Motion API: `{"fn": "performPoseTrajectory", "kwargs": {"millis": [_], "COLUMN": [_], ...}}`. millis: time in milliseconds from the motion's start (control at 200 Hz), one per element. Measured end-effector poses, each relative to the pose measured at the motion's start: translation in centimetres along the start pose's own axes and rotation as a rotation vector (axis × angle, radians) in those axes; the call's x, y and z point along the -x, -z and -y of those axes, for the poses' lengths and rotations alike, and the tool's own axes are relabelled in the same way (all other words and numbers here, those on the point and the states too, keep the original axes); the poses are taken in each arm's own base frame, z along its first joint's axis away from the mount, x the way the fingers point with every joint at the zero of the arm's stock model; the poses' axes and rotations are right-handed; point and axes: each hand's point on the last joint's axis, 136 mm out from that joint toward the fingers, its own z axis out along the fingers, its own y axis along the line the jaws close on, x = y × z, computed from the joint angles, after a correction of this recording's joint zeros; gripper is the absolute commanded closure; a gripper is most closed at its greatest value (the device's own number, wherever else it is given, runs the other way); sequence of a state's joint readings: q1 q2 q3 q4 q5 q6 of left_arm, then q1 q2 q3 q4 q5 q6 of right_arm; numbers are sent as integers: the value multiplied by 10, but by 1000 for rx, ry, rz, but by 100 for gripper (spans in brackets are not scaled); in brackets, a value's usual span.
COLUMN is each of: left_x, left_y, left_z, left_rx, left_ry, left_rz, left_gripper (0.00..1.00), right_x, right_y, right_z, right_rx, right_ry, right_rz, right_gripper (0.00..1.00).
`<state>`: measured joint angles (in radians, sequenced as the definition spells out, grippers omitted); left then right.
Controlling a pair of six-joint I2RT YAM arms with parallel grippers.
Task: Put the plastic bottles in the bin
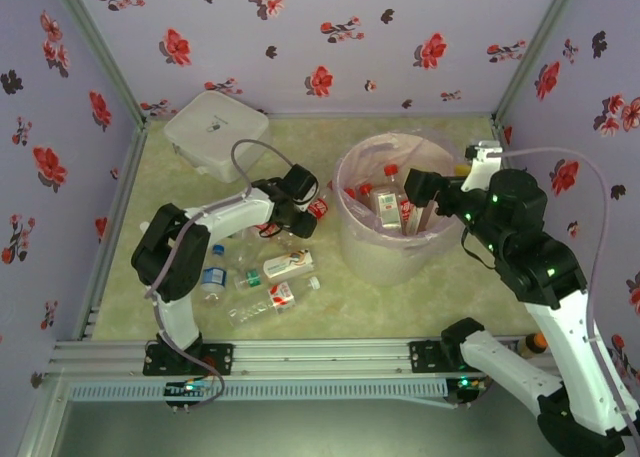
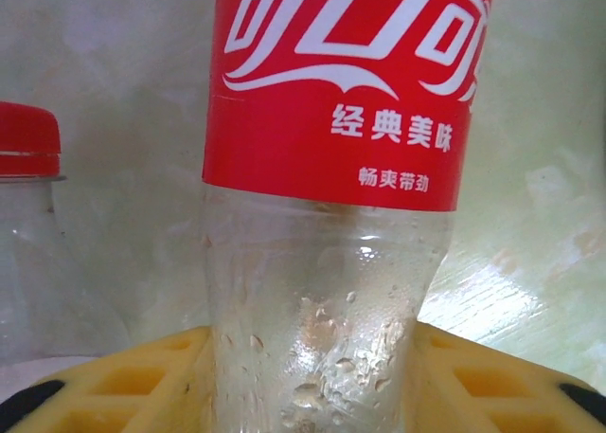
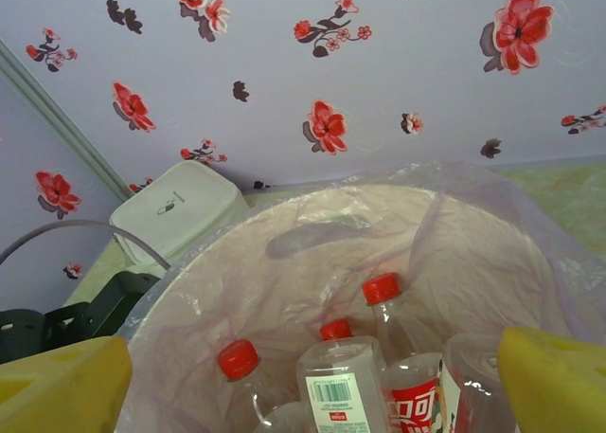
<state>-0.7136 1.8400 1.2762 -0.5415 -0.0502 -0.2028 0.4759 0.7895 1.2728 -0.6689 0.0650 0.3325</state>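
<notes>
- Progress looks to me near the halfway mark: several plastic bottles point(image 3: 346, 386) already stand or lean inside the bin point(image 1: 385, 262), red caps up against the pink liner.
- Work left on the tabletop point(image 1: 470, 297): a cluster of loose bottles point(image 1: 280, 267) lies on its side between the left arm and the bin. I count at least four, though the arm hides part of the pile.
- Left end effector point(image 2: 317, 367): its yellow fingers point(image 2: 123, 381) press against both sides of a red-labelled cola bottle point(image 2: 331, 215), low on the clear body. That bottle sits just left of the bin, not yet in it.
- Right end effector point(image 1: 420, 209): it hangs over the bin's mouth, fingers spread wide with nothing clamped between them.
- Cola bottle up close: clear and empty-looking, with droplets beaded on the inside wall and white lettering on a red wrap. Another red-capped bottle point(image 2: 26, 168) lies just beside it.
</notes>
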Motion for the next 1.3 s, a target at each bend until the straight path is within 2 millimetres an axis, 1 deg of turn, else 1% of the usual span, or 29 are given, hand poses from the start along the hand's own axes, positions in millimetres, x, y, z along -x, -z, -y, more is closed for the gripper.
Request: {"fn": "performPoseTrajectory", "kwargs": {"millis": [110, 210, 280, 335, 360, 450, 525, 590, 680, 805, 875, 950, 1035, 1165, 1300], "left_x": [5, 12, 22, 30, 33, 43, 48, 48, 41, 30, 25, 22, 23, 24, 26], "left_y": [5, 20, 38, 56, 65, 97, 123, 144, 171, 203, 218, 231, 241, 247, 249], "left_z": [0, -1, -3, -5, -6, -13, -19, -25, -31, -34, -31, -26, -18, -8, 3], "left_rx": [1, 5, 12, 20, 23, 47, 70, 86, 91, 63, 24, -27, -82, -150, -211], "left_ry": [2, 6, 11, 17, 20, 30, 43, 58, 80, 102, 109, 106, 100, 86, 61], "left_rz": [9, 46, 95, 143, 166, 249, 317, 372, 446, 556, 621, 679, 728, 779, 793], "left_gripper": [62, 64, 65, 66, 68, 69, 71, 71, 71, 72, 72, 73, 73, 73, 72], "right_x": [1, 3, 4, 7, 10, 26, 34, 35, 30, 17, 11, 6, 0, -9, -19], "right_y": [3, 4, 2, -1, -3, -9, -18, -30, -50, -82, -98, -113, -130, -154, -169], "right_z": [-3, -5, -7, -9, -11, -21, -33, -45, -65, -107, -127, -144, -154, -162, -167], "right_rx": [18, 31, 36, 37, 39, 59, 105, 154, 221, 324, 373, 419, 444, 457, 469], "right_ry": [8, 9, 9, 9, 9, 9, 4, -11, -23, -9, -11, -30, -51, -75, -94], "right_rz": [8, 18, 13, 2, 1, -2, -14, -36, -83, -154, -177, -192, -207, -233, -267], "right_gripper": [1, 1, 1, 1, 1, 1, 2, 2, 2, 2, 2, 2, 2, 2, 11]}}
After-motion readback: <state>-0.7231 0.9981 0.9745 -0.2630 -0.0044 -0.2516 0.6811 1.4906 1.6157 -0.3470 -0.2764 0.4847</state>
